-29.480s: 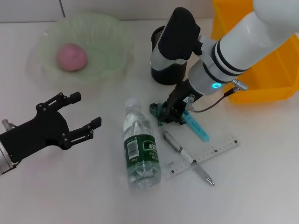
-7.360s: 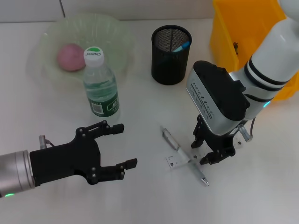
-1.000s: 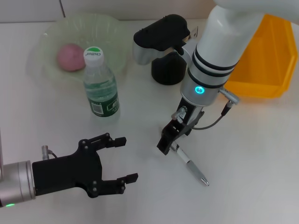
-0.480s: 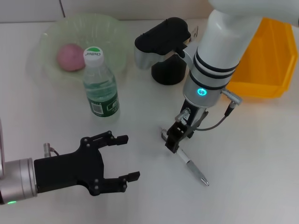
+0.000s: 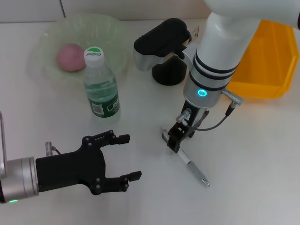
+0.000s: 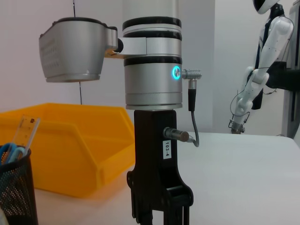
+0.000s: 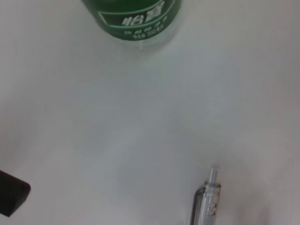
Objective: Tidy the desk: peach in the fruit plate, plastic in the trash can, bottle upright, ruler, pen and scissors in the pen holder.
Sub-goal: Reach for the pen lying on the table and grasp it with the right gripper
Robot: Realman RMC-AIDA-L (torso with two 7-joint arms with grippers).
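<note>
Label "103-4" marks right gripper [image 5: 176, 139], fingers around pen [image 5: 187, 161]; left gripper [image 5: 123, 157] fingers spread.

Not much extra stuff here, just a plain white desk [image 5: 262, 154] under everything. In the left wrist view there's also a white humanoid robot [image 6: 262, 61] standing way off in the background by a pale wall [image 6: 234, 47].

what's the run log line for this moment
right gripper: down over pen on desk | left gripper: open, idle near front | bottle: upright | peach: in plate
</note>
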